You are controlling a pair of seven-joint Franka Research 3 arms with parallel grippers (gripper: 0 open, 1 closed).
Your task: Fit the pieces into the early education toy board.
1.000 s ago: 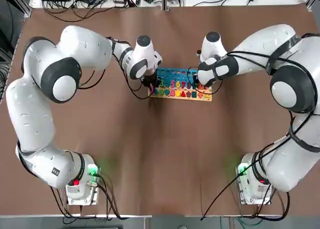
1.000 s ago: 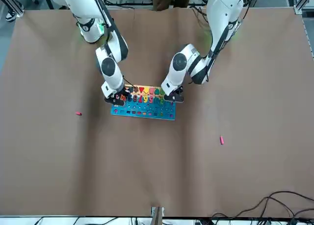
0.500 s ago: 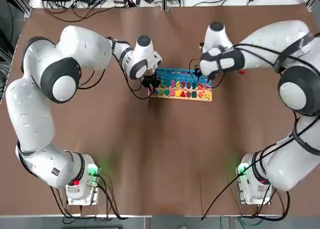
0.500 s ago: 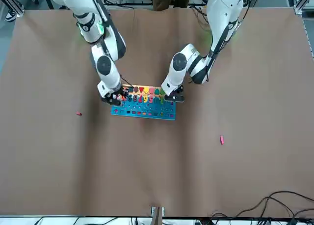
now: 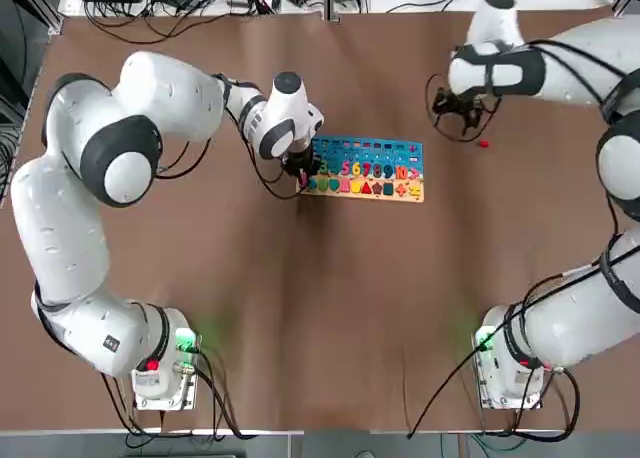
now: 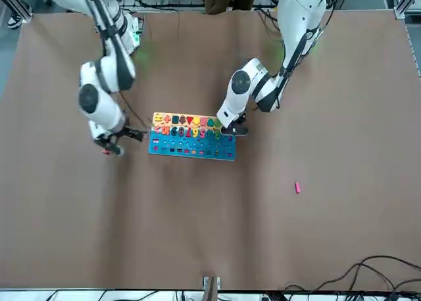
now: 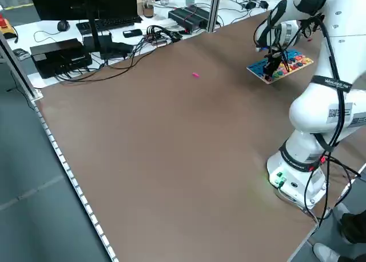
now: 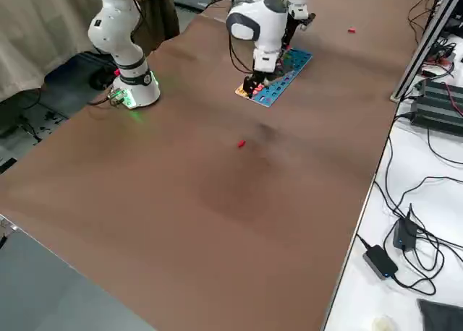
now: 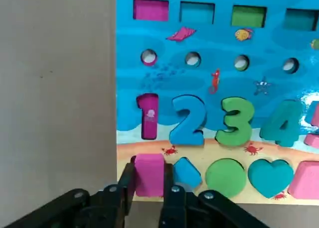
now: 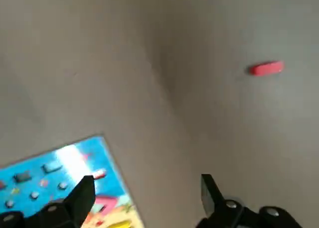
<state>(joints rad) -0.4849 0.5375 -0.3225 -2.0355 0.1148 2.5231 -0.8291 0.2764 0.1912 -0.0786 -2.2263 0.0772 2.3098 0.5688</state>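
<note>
- Because the pink block [image 9: 149,171] must sit straight in its shape, you have the left gripper [image 9: 150,175] at the near left corner of the board [image 5: 360,196], its two fingers closed on the block's sides.
- You perhaps have this block already partly in its place; how deep it sits, the view does not let you tell.
- Your right gripper [image 10: 148,178] is wide open and holds nothing; it is to the right of the board, near the red piece [image 10: 267,68], probably so that you can pick this one next.
- The board lies flat on the table [image 5: 340,308], at the far middle, with its light strip to the near side, so both arms can reach it.
- Farther left, you have a loose pink piece [image 6: 297,187] lying apart, for later fitting, I would judge.
- You can count one board, two grippers, one block between fingers and two loose pieces on the table: one red, one pink.
</note>
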